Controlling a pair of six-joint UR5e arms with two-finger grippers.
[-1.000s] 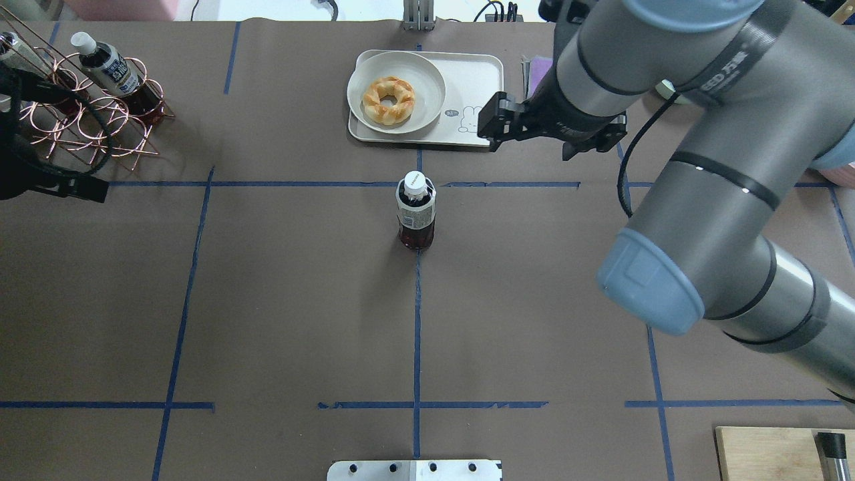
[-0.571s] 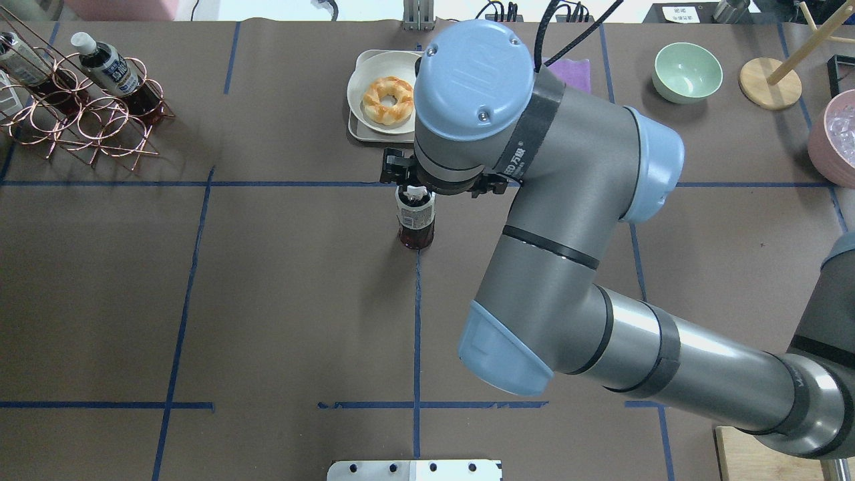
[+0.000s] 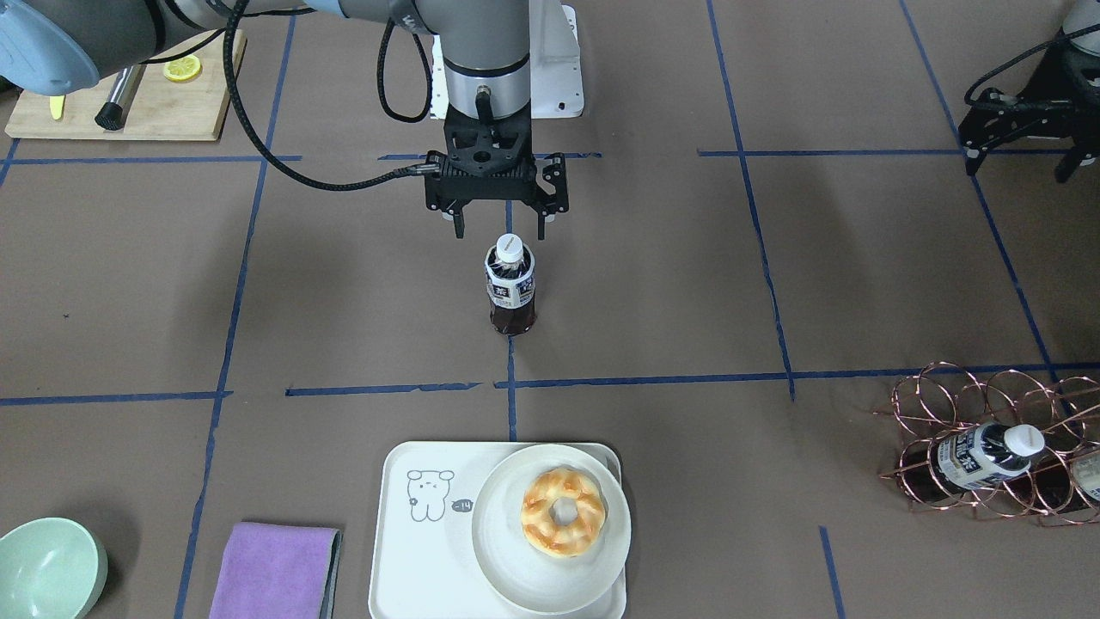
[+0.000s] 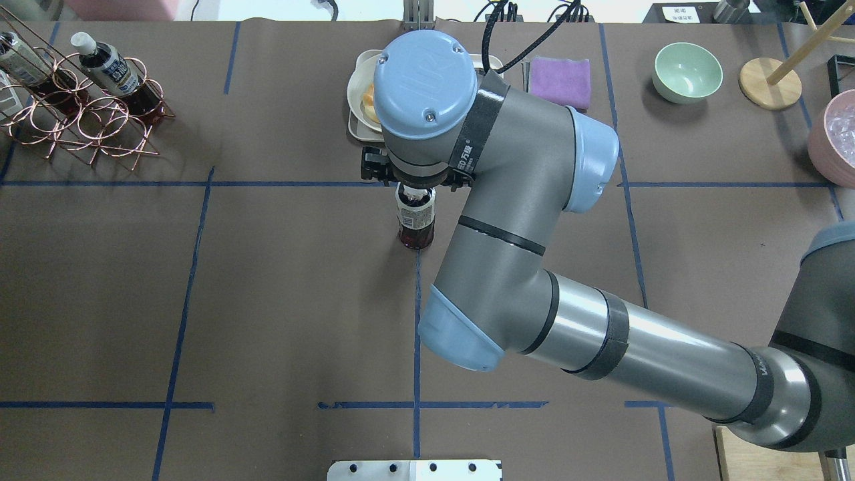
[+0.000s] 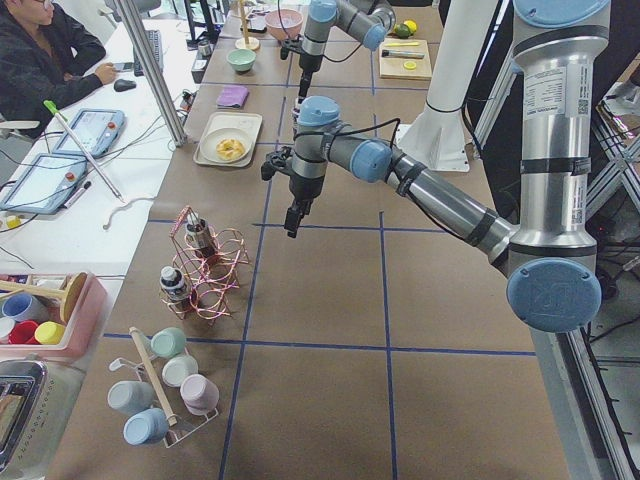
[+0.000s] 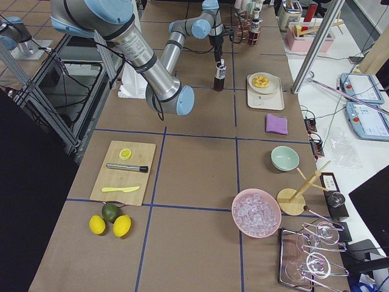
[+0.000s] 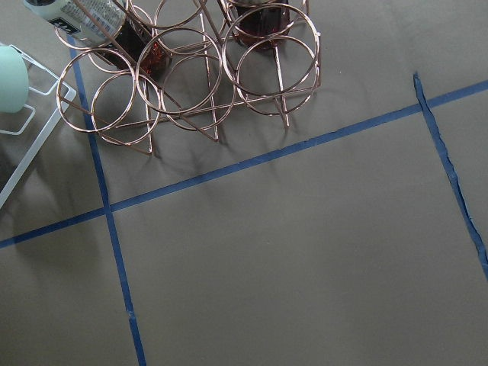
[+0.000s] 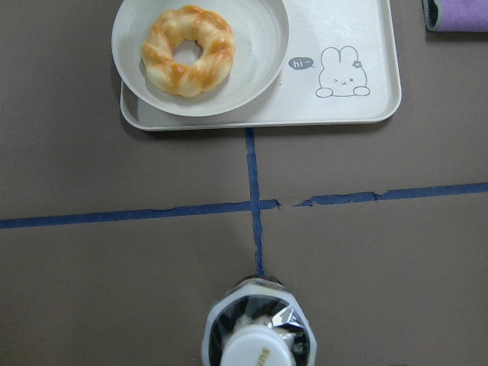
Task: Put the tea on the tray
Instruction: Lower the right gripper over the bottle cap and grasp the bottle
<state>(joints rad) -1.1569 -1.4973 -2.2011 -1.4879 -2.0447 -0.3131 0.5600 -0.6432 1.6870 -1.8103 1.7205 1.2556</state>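
Note:
The tea (image 3: 510,288) stands upright on the brown table at its middle, white cap up. It also shows in the overhead view (image 4: 415,220) and at the bottom of the right wrist view (image 8: 259,339). My right gripper (image 3: 499,232) hangs open just above and behind the cap, one finger to each side, touching nothing. The cream tray (image 3: 412,550) lies beyond the bottle, with a round plate and a doughnut (image 3: 563,509) on one half and a bare half with the cartoon animal (image 8: 358,53). My left gripper (image 3: 1018,159) is open and empty at the table's side.
A copper wire rack (image 3: 971,404) holds more tea bottles (image 3: 988,454) near my left gripper. A purple cloth (image 3: 275,567) and a green bowl (image 3: 47,567) lie beside the tray. A wooden board (image 3: 129,103) with a knife lies near the robot's base.
My right arm has swung from beside the tray to over the tea bottle. My left gripper has drawn back out of the overhead view.

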